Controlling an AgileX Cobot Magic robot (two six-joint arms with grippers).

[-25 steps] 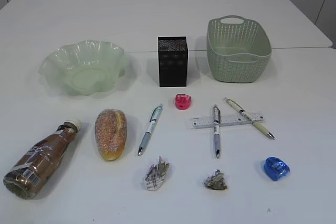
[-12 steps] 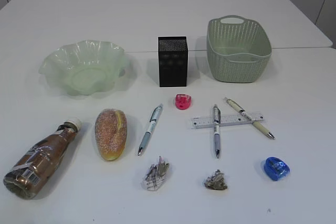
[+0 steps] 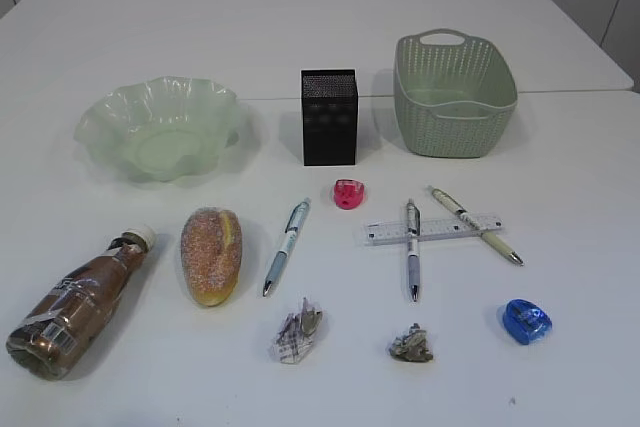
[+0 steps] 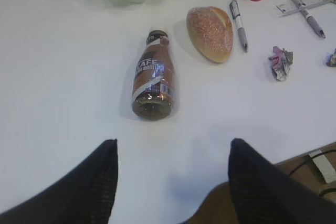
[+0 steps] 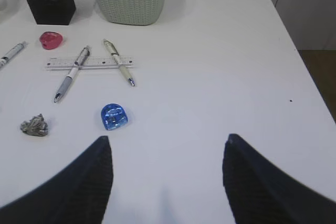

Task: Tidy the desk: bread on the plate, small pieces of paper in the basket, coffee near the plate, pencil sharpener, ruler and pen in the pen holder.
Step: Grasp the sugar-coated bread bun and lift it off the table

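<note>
- On the white desk (image 3: pixel 300 37) nothing was tidied yet; every job looked left to do.
- Far left, the coffee (image 3: pixel 78 303) lay on its side, a smooth plastic bottle of brown drink with a white cap, well apart from the plate (image 3: pixel 160 130).
- That plate was empty, pale green, see-through, with a wavy rim.
- Just beside the bottle lay the bread (image 3: pixel 211 254), oval, golden, with a sugary speckled top.
- Next came a grey pen (image 3: pixel 286 245) and a crumpled paper ball (image 3: pixel 297 334).
- Behind them stood the pen holder (image 3: pixel 329 117), a black mesh box, with nothing showing inside.
- A pink sharpener (image 3: pixel 348 193) sat near it.
- Two more pens (image 3: pixel 412 247) lay across the clear ruler (image 3: pixel 433 229), touching it.
- A second paper scrap (image 3: pixel 411 344) and a shiny blue sharpener (image 3: pixel 526 320) lay nearer the front.
- At the back right, the basket (image 3: pixel 454 95) looked empty, sage green, with holey woven-look sides.
- The left gripper (image 4: pixel 173 182) hung open above the desk's front edge, holding nothing.
- The right gripper (image 5: pixel 167 182) hung open too, holding nothing.
</note>
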